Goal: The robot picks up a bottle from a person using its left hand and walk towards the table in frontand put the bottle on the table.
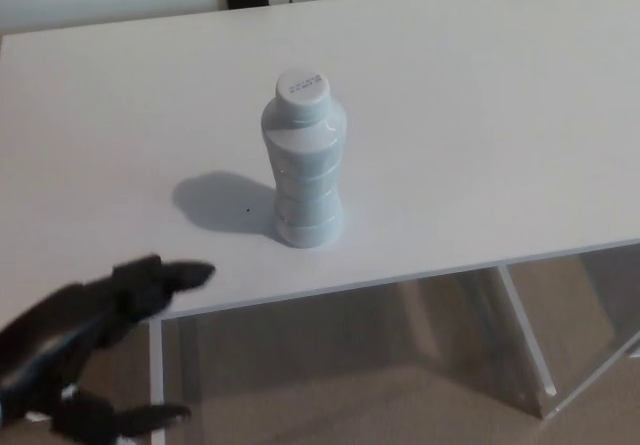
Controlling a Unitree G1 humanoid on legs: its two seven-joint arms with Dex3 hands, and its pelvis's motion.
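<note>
Fingers (188, 275) of the robot's black left hand (90, 350) were spread wide apart and held nothing. One thick digit pointed up and to the right, its tip showing against the near edge of the table, and another jutted out lower down, over the floor. The hand sat blurred in the lower left corner, well apart from the bottle.

Further out, a pale grey-white ribbed plastic bottle (305, 170) stood upright near the middle of the flat white rectangular table (480, 115), free of any grasp. A round white screw cap (302, 87) closed its top. The opaque walls hid whatever was inside, so its contents could not be told. A soft grey shadow (215, 203) lay on the tabletop to the bottle's left, between it and the hand.

Below the front edge, the white table frame (525, 335) showed above a beige carpeted floor (400, 385).
</note>
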